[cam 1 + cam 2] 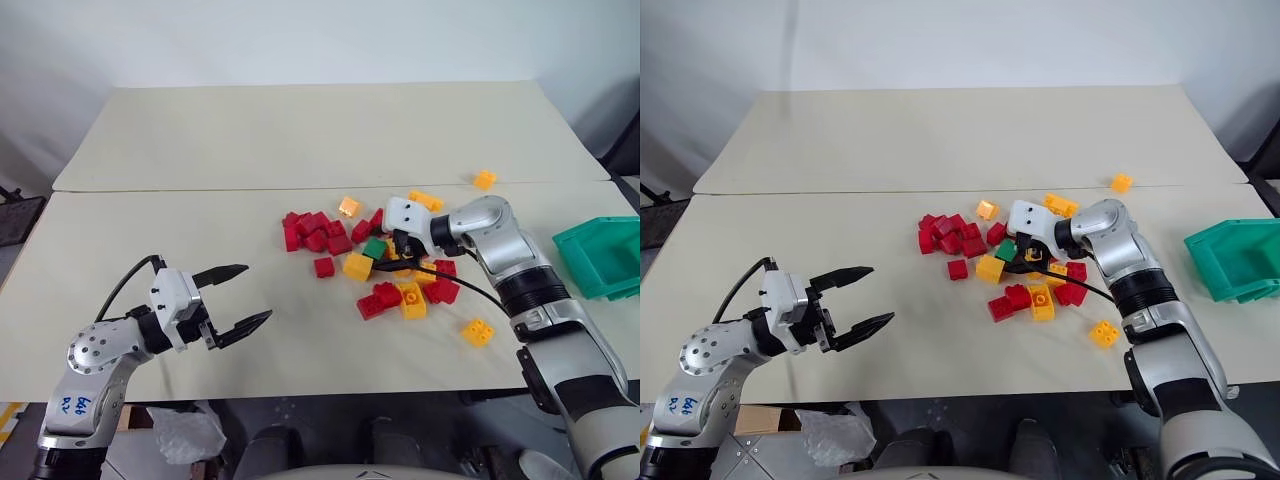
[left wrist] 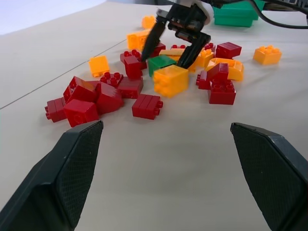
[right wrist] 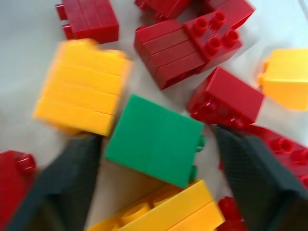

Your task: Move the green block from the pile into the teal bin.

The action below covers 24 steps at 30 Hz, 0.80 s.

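The teal bin (image 1: 598,256) (far from the pile (image 1: 375,262)) holds no visible bricks.

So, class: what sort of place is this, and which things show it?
Probably a robot test bench: a plain cream table, a pile of red and yellow plastic toy bricks, a teal plastic bin at its edge.

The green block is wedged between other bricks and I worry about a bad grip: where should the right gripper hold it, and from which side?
Grip the green block across its studded end and the opposite end, coming from above. It lies on its side, studs pointing sideways, so one of those faces is studded. The right gripper already straddles it, jaws open. A yellow brick crowds one side, so that finger has little room.
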Each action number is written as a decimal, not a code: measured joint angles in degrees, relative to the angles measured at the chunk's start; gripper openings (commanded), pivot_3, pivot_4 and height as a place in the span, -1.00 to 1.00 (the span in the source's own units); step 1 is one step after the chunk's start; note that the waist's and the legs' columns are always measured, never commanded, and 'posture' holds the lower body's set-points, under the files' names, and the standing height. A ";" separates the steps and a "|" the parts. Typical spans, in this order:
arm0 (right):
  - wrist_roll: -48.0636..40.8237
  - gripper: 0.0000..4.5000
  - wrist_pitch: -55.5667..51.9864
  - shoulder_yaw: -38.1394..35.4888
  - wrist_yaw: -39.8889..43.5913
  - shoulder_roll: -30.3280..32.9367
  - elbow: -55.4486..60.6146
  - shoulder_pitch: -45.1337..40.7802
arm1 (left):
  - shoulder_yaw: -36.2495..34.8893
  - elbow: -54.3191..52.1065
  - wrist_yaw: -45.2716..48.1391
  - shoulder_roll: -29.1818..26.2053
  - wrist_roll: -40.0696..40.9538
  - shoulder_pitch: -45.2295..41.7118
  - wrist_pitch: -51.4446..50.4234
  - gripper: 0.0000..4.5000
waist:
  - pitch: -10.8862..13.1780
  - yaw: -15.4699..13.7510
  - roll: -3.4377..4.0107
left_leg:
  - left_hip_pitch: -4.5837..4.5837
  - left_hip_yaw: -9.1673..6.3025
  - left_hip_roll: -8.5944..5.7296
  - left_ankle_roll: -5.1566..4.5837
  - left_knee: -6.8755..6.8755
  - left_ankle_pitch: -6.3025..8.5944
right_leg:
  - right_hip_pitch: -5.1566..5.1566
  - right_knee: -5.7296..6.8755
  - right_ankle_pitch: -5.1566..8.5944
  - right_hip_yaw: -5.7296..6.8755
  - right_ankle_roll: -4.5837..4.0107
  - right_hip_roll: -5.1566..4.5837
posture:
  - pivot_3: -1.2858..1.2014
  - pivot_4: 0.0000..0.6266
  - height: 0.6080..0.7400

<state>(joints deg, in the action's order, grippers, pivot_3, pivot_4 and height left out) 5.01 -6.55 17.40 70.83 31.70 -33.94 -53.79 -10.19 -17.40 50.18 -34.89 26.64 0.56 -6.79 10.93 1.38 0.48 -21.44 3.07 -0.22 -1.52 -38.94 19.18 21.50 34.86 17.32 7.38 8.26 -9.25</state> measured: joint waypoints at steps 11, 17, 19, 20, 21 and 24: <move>-8.02 0.09 0.52 -6.88 1.61 -0.11 2.36 1.51 | 0.87 1.78 0.30 1.13 -0.39 -2.26 1.70 1.00 | 0.02 -0.03 0.02 | -0.02 -0.01 -0.01 0.01 0.03 0.00 | 0.02 -0.01 0.00 0.03 0.00 0.00 | 0.03 -0.52 1.00; -14.89 0.09 4.88 -18.00 -0.77 4.65 3.58 4.65 | 3.29 3.22 0.93 2.73 -0.34 -6.70 1.74 1.00 | 0.02 -1.30 0.02 | -0.07 -0.03 -0.05 -0.02 0.00 0.01 | 0.01 -0.06 -0.03 0.05 0.05 -0.01 | 0.03 -0.52 1.00; -16.48 0.09 3.85 -22.57 -4.10 7.68 5.40 6.96 | 4.31 5.09 1.70 3.13 -0.37 -8.18 1.79 1.00 | 0.03 -1.59 0.03 | -0.09 -0.03 -0.05 -0.02 0.00 0.01 | 0.01 -0.09 -0.03 0.07 0.05 -0.01 | 0.03 -0.52 1.00; -17.16 0.09 2.84 -25.14 -5.93 9.61 6.70 8.42 | 4.87 5.97 2.08 3.42 -0.38 -8.75 1.80 1.00 | 0.03 -1.59 0.04 | -0.12 -0.05 -0.05 -0.02 0.00 0.01 | 0.01 -0.11 -0.03 0.10 0.05 0.00 | 0.03 -0.52 1.00; -17.60 0.09 1.47 -27.02 -7.44 11.38 7.93 9.86 | 5.38 6.84 2.39 3.66 -0.38 -9.50 1.78 1.00 | 0.03 -1.64 0.04 | -0.13 -0.04 -0.05 -0.02 0.01 0.01 | 0.01 -0.11 -0.03 0.11 0.05 -0.01 | 0.03 -0.52 1.00; -17.84 0.09 -1.97 -33.57 -12.34 18.17 11.32 16.94 | 6.74 8.62 3.20 4.19 -0.37 -12.03 1.73 1.00 | 0.03 -2.21 0.04 | -0.15 0.00 -0.05 -0.02 0.02 0.02 | 0.00 -0.17 -0.03 0.14 0.05 0.00 | 0.03 -0.52 1.00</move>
<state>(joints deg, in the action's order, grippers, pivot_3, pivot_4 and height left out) -12.83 -8.52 -16.18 58.49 49.87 -22.62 -36.85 -3.46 -8.78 53.38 -30.70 26.26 -11.48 -5.05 10.96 -0.83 0.52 -21.59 3.07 -0.27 -1.54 -38.92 19.20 21.50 34.69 17.30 7.53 8.31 -9.25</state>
